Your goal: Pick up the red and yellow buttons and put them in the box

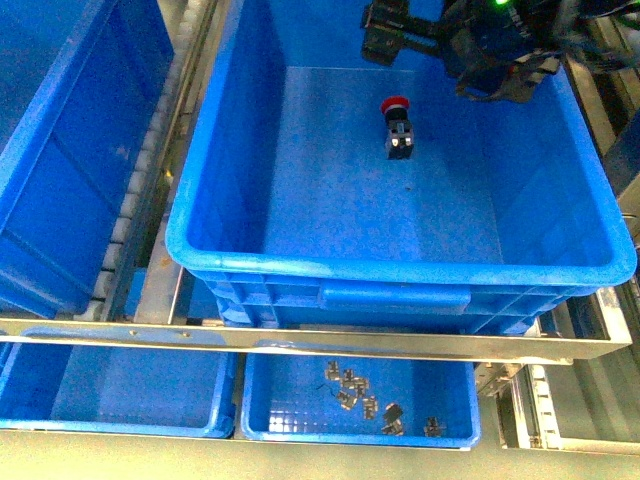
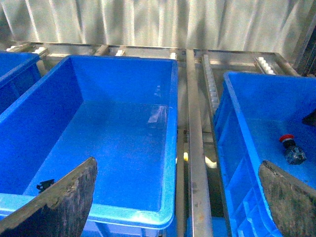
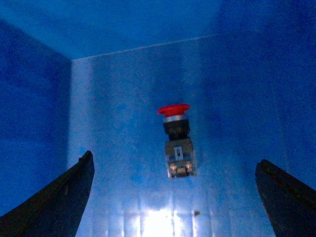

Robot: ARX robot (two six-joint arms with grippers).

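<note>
Over the far end of the box [image 1: 400, 268], the right hand [image 1: 398, 38] hangs spread wide, empty; the left hand [image 2: 177, 163] gapes empty too. Below, the red button [image 1: 398, 125] lies on its side on the box floor. Roughly half done, I judge: no yellow button shows anywhere.

You see the box [image 1: 400, 265] brightly and evenly lit from above in the front view, its floor faintly sheened, but inside the box the right wrist view is dim and grainy, with white glare on the floor just beside the red button [image 3: 174, 109].
</note>
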